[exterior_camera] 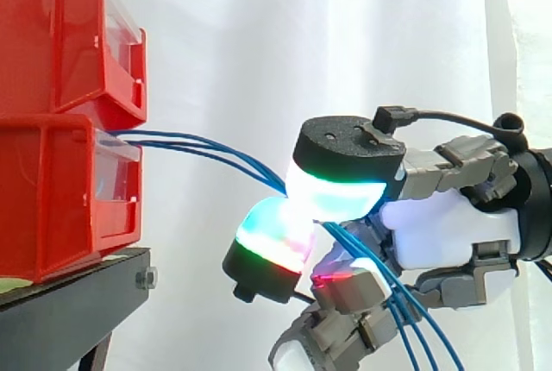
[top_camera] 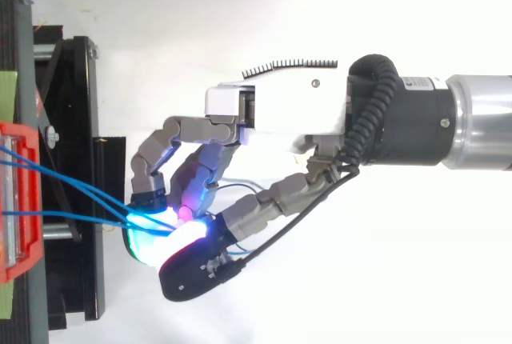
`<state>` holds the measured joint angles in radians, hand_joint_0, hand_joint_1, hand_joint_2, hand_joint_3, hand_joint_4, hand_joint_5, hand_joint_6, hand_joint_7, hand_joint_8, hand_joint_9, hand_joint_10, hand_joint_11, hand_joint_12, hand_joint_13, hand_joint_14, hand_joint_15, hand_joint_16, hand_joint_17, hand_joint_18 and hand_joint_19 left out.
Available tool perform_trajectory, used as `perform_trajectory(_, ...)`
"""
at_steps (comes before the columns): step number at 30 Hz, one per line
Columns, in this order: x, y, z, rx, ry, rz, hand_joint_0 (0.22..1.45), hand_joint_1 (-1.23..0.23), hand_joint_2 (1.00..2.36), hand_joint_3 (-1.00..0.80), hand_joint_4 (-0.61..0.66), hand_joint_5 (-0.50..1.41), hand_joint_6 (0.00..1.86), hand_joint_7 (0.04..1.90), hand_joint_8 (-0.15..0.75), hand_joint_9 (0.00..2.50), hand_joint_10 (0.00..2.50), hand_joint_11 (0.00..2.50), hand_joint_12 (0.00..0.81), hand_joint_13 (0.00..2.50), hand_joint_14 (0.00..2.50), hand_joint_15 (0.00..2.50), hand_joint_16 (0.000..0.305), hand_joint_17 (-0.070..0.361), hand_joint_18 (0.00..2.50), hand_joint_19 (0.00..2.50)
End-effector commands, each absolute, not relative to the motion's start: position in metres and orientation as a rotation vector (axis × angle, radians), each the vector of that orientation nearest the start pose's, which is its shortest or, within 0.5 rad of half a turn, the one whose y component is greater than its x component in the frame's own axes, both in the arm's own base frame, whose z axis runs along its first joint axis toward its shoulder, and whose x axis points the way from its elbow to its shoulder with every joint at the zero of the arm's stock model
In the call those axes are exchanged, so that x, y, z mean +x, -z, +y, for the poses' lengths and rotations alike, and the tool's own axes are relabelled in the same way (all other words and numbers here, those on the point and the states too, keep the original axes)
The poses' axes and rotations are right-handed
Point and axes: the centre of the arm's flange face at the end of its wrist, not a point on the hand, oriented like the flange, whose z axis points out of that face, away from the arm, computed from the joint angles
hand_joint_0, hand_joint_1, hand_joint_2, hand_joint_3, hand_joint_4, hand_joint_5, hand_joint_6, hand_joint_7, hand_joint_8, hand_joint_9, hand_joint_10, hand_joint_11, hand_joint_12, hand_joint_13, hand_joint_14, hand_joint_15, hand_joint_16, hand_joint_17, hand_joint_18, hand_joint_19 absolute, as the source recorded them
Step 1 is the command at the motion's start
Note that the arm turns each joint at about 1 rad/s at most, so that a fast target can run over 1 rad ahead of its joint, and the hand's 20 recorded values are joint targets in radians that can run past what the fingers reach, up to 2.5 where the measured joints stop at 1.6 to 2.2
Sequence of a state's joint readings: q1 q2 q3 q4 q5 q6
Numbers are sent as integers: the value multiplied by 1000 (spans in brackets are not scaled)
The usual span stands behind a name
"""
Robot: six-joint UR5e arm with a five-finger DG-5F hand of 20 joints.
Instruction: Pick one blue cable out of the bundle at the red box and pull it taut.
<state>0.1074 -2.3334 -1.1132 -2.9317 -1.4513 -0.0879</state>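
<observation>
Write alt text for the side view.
The robot hand pinches several thin blue cables between its glowing fingers. The cables curve from the lower red plastic bin at left to the hand, then drop toward the lower right.

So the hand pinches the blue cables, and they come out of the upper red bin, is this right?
Not quite. The hand does pinch the blue cables, but they come out of the lower red bin, not the upper red bin, as the side view shows.

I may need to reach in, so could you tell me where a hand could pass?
Free above the blue cables, between the red bins and the hand; also beneath them, beside the black stand. Crowded at the fingertips, where the cables bunch.
</observation>
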Motion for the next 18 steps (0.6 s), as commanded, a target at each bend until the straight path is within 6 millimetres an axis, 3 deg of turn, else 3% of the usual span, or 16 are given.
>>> perform_trajectory(1, 768, -243, -63, 1208, -1084, 1317, 710, -914, 1019, -200, 12, -146, 920, 1080, 435, 1192, 6, 1148, 401, 851, 12, 371, 56, 127, 648, 226)
perform_trajectory(6, 768, -244, -63, 1208, -1085, 1316, 783, -925, 1000, -500, 35, -151, 900, 1031, 433, 1182, 7, 1145, 397, 858, 12, 366, 56, 126, 653, 198)
perform_trajectory(9, 768, -243, -63, 1208, -1084, 1317, 702, -932, 1000, -500, 195, -145, 871, 946, 425, 1167, 8, 1125, 390, 844, 12, 366, 56, 126, 652, 196)
perform_trajectory(11, 768, -244, -63, 1208, -1085, 1316, 594, -913, 1000, -500, 217, -137, 861, 922, 419, 1159, 8, 1119, 391, 832, 12, 383, 56, 126, 632, 219)
perform_trajectory(14, 768, -243, -63, 1208, -1085, 1316, 474, -767, 1000, -500, 205, -137, 866, 876, 454, 1165, 4, 1082, 432, 836, 11, 380, 64, 144, 636, 243)
perform_trajectory(18, 768, -242, -64, 1211, -1086, 1313, 508, -566, 1000, -500, 168, -139, 861, 886, 438, 1154, 5, 1073, 430, 809, 11, 381, 62, 140, 594, 292)
